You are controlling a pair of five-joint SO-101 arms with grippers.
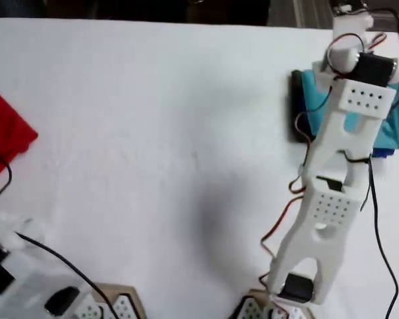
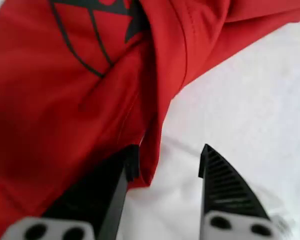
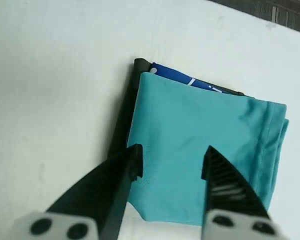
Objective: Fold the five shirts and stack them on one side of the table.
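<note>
Red shirt [image 2: 65, 100] smooth cloth, slight sheen; teal shirt [image 3: 200, 150] matt cloth; table [image 1: 153, 133] white, matt.

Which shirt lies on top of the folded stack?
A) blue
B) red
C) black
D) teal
D: the teal shirt lies uppermost, with the edges of the blue shirt and the black shirt peeking out beneath it.

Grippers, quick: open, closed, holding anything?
Left gripper: open, holding nothing, at the edge of the red shirt.
Right gripper: open, holding nothing, over the teal shirt.
</note>
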